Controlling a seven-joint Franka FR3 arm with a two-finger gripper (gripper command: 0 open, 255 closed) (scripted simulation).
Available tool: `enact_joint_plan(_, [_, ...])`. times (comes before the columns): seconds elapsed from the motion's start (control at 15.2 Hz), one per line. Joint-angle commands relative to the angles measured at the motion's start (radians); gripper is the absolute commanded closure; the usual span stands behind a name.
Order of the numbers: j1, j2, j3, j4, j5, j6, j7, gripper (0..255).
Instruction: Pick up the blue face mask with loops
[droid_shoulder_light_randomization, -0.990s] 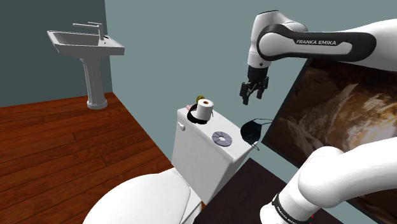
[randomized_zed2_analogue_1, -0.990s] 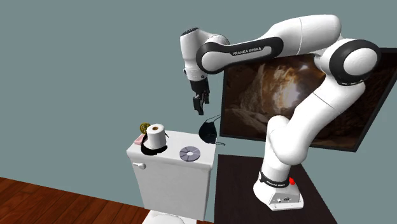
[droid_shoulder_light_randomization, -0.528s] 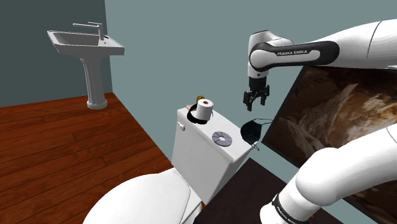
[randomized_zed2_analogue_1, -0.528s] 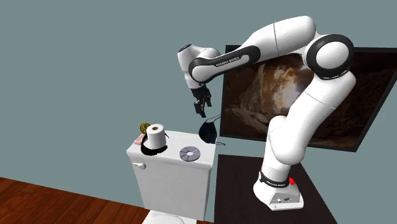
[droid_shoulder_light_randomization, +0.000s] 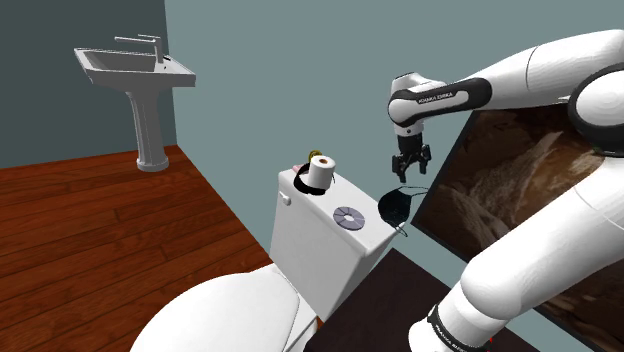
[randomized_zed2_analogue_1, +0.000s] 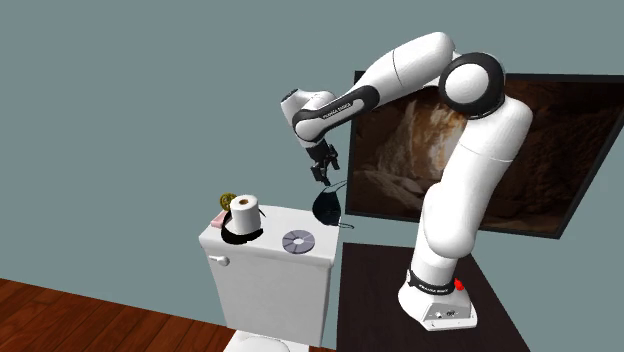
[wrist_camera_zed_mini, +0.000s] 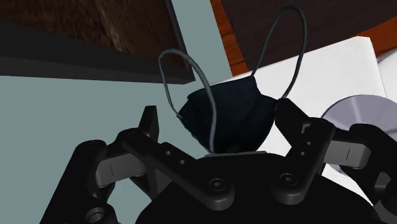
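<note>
At the white toilet tank's (droid_shoulder_light_randomization: 312, 238) edge, my spread claw (droid_shoulder_light_randomization: 410, 168) hung above a limp-looking dark-blue looped mask (droid_shoulder_light_randomization: 397, 207), best pinched mid-body.

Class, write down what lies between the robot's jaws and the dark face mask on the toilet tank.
Only loops of the face mask stand up into it; otherwise the stretch is bare, as the shoulder and wrist views show.

Mask (wrist_camera_zed_mini: 229, 111) dark navy; hand (droid_shoulder_light_randomization: 409, 172) black; tank (droid_shoulder_light_randomization: 320, 238) white.
</note>
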Motion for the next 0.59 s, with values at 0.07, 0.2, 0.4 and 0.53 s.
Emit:
enact_joint_plan(0.07, [-0.01, 0.045, -0.013, 0.011, -0.007, 0.02, -0.001, 0])
enact_joint_plan(0.2, [-0.011, 0.056, -0.015, -0.005, -0.008, 0.046, 0.005, 0])
enact_joint_plan(0.4, [-0.012, 0.074, -0.019, -0.028, -0.008, 0.086, 0.015, 0])
enact_joint_plan(0.53, [-0.013, 0.084, -0.02, -0.039, -0.009, 0.106, 0.019, 0])
